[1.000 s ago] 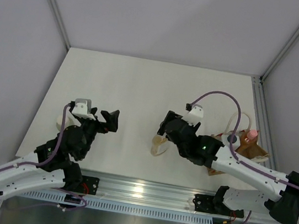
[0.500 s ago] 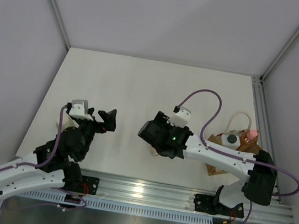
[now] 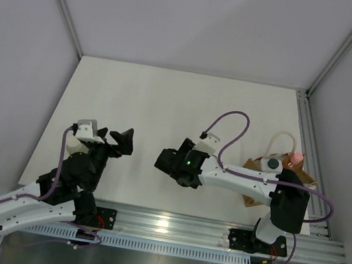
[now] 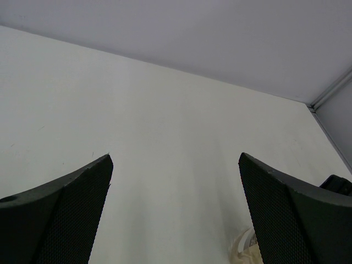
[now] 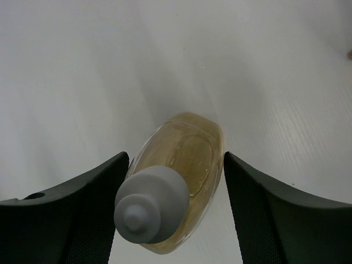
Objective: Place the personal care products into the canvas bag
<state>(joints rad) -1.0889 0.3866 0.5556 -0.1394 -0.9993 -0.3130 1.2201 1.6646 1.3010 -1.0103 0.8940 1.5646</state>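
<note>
At the near left part of the table [image 3: 167,98], the left tool [image 3: 121,136] hangs above the surface with its two dark fingers [image 4: 66,214] spread wide and nothing between them. Its wrist camera looks out across bare white tabletop toward the far right corner.

Toward the middle of the near edge, the right arm stretches leftward across the table, and the right tool [image 5: 176,157] sits low over the slim amber bottle [image 5: 187,146]. The bottle stands upright on the table, its pale cap [image 5: 151,203] pointing back toward the wrist camera. One finger stands along each flank of the bottle, both so close that they seem to touch it; whether they are actually pressing on it cannot be told. From the overhead view the tool hides the bottle.

Near the right edge, toward the near right corner, lies the tan-brown canvas bag [image 3: 305,181], partly covered by the right arm, with a cream handle [image 3: 278,141] looping toward the far edge. In the bag's opening show a clear bottle with a black cap [image 3: 271,165] and, just beside it, an orange bottle with a pink cap [image 3: 295,159].
</note>
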